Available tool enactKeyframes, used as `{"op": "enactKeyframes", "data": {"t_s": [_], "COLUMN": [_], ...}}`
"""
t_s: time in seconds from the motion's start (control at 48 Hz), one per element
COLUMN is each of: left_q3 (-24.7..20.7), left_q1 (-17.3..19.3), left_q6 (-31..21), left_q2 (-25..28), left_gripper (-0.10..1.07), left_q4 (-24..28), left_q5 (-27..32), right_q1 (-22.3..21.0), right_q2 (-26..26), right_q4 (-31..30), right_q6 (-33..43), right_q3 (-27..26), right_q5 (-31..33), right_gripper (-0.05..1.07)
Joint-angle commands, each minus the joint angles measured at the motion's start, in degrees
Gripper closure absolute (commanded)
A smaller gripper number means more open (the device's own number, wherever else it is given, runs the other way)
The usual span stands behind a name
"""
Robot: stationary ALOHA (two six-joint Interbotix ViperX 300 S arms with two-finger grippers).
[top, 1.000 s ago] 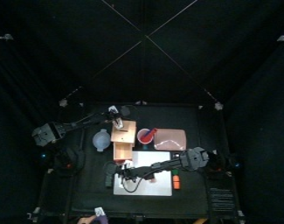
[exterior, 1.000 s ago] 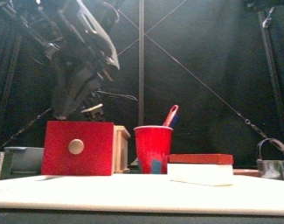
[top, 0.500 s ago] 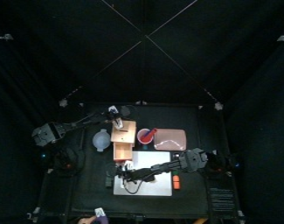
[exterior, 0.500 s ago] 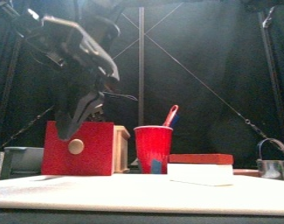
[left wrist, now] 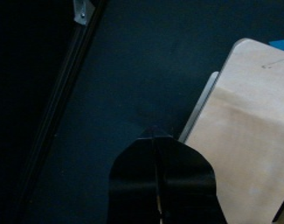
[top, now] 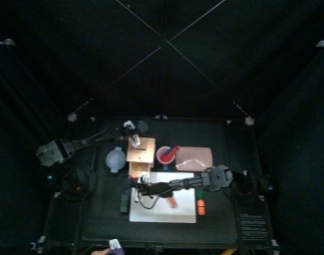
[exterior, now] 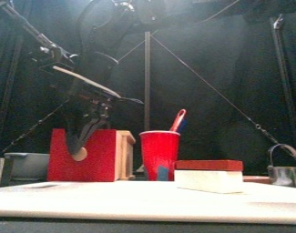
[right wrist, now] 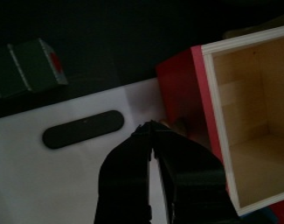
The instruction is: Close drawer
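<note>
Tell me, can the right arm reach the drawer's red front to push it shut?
Probably yes. The right gripper hangs jaws shut against the drawer's red front, with nothing visible between them. The drawer is open, its wooden inside showing.

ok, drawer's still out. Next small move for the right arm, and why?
Probably keep pressing the shut right gripper against the red front of the drawer, pushing it in: the wooden tray is exposed and the tips are already against that face.
</note>
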Motion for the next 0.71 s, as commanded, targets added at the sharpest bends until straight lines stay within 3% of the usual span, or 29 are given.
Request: {"op": "enactKeyframes", "data": {"t_s": [0.0,0.688], "left_q3": [-0.62,0.00], "left_q1": [-1.14,-0.79], "left_q6": [-0.18,-0.26], "left_q2": [-0.97,-1.05], "left_gripper": [0.96,0.96], "left_q4": [-0.35,-0.35], "left_q5": [0.44,0.44], "right_q1": [-1.85,-10.20], "right_q2": [-1.93,-3.08], "right_q4": [-0.97,-5.36], "right_q6": [0.09,0.18], "right_q3": [-1.05,0.18], "right_q5": [-0.26,-0.26], "right_gripper": [0.83,0.83]}}
